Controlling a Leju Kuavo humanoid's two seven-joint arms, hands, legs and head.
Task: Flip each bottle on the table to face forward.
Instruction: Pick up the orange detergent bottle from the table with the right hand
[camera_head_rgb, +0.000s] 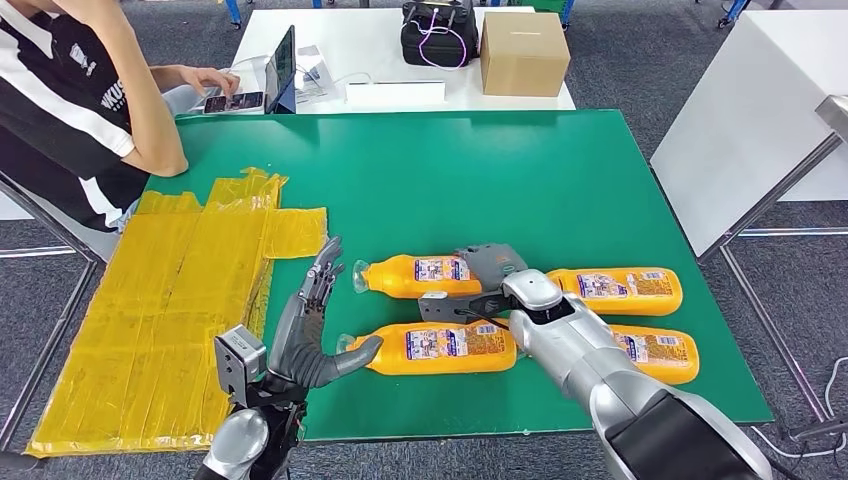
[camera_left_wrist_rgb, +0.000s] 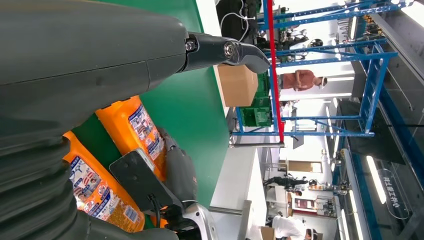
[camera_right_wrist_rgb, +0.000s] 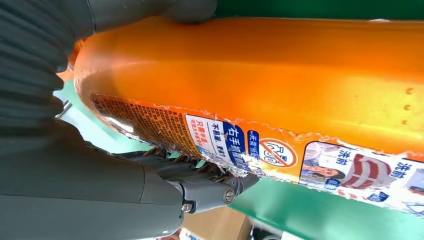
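My right hand (camera_head_rgb: 487, 275) is wrapped over the base end of the far-left bottle (camera_head_rgb: 420, 275), fingers (camera_right_wrist_rgb: 200, 192) curled under its edge and thumb on the near side, so that one is gripped. My left hand (camera_head_rgb: 315, 335) is spread, fingers apart, thumb well above the cap end of the near-left bottle (camera_head_rgb: 440, 347) and holding nothing.

Here's my worry: I'm gripping at the very end, not the middle. I'd expect the smooth plastic to swing or slide out as I roll it, and its neck could sweep into the near-left bottle lying just beside it. My right forearm also crosses low over that near bottle and close to the near-right bottle (camera_head_rgb: 655, 352), so a careless twist could nudge either one out of line. The far-right bottle (camera_head_rgb: 625, 290) sits just beyond my wrist, near enough to get bumped too.

The bottles themselves: four orange ones, lying on their sides in two rows on the green counter (camera_head_rgb: 470, 170), caps toward my left, glossy, each with a printed label. In my right wrist view the held bottle's label (camera_right_wrist_rgb: 260, 150) looks ragged and torn along its edge.
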